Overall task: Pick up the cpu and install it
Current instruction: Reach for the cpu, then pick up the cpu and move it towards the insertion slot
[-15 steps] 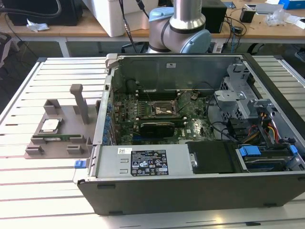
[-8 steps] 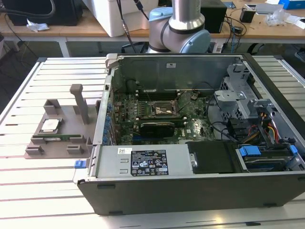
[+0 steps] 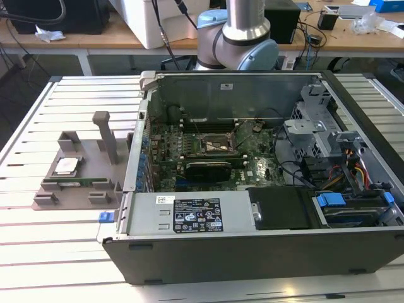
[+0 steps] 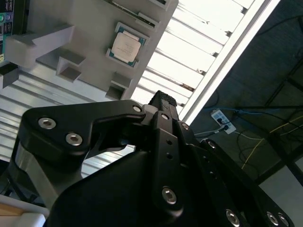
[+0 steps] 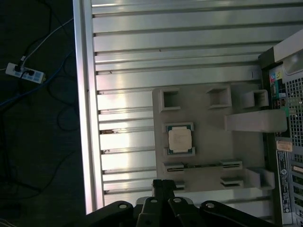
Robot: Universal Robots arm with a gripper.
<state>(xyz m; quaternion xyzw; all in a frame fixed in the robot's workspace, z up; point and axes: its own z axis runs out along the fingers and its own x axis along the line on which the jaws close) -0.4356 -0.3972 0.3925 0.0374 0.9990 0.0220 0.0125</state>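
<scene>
The cpu [image 3: 66,166] is a small square chip with a silver top, lying flat in a recess of the grey holder [image 3: 47,188] on the slatted table at the exterior view's left. Both wrist views look down on the cpu [image 4: 127,46] [image 5: 180,140] from well above. My gripper [image 5: 163,185] hangs high over the holder's edge, apart from the chip, its black fingers [image 4: 163,101] pressed together with nothing between them. The open computer case [image 3: 252,252] lies beside the holder, and its motherboard socket [image 3: 211,144] shows in the middle.
A long green memory stick [image 5: 202,166] lies in a slot of the holder next to the cpu. A tall grey post [image 3: 106,136] rises from the holder. The arm's base [image 3: 237,38] stands behind the case. Cables and a power strip [image 5: 21,72] lie on the floor beyond the table edge.
</scene>
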